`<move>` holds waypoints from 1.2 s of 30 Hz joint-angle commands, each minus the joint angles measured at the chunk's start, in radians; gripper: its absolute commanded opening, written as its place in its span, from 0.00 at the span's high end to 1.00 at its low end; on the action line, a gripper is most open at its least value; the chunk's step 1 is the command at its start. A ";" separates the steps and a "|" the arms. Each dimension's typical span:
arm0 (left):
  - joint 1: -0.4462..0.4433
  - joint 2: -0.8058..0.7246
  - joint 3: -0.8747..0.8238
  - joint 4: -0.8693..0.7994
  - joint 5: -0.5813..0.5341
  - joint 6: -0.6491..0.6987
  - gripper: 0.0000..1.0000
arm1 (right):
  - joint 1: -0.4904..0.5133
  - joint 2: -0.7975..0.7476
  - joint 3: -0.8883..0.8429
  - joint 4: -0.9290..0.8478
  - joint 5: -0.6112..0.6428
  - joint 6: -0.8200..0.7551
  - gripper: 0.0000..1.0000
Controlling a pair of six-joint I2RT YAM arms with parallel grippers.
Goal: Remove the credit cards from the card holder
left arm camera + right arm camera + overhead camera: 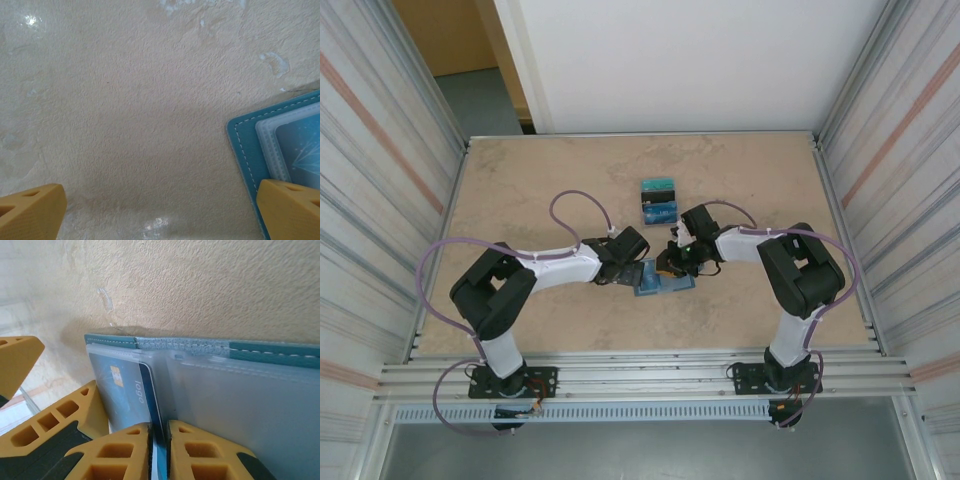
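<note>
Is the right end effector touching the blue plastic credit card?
Touching: right wrist view shows the right end effector pinching the blue plastic credit card by its edge.

Only thing I can actually read is "logo", printed sideways on the blue credit card (120, 390), right above the pinched fingertips of the right gripper (159, 440). The cards (658, 212) further out beyond that gripper in the top view are way too small to make out any lettering.
</note>
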 commanded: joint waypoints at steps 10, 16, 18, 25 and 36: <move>-0.005 0.052 0.016 -0.036 -0.021 0.011 0.01 | -0.026 -0.026 -0.073 0.184 -0.162 0.079 0.85; -0.006 0.053 0.016 -0.036 -0.018 0.012 0.01 | -0.026 -0.026 -0.077 0.192 -0.168 0.081 0.87; -0.005 0.052 0.017 -0.037 -0.018 0.013 0.01 | -0.028 -0.025 -0.078 0.194 -0.168 0.081 0.90; -0.005 0.055 0.020 -0.041 -0.018 0.013 0.01 | -0.040 -0.032 -0.088 0.197 -0.166 0.085 0.99; -0.005 0.075 0.037 -0.059 -0.024 0.017 0.01 | -0.096 -0.068 -0.128 0.187 -0.160 0.072 1.00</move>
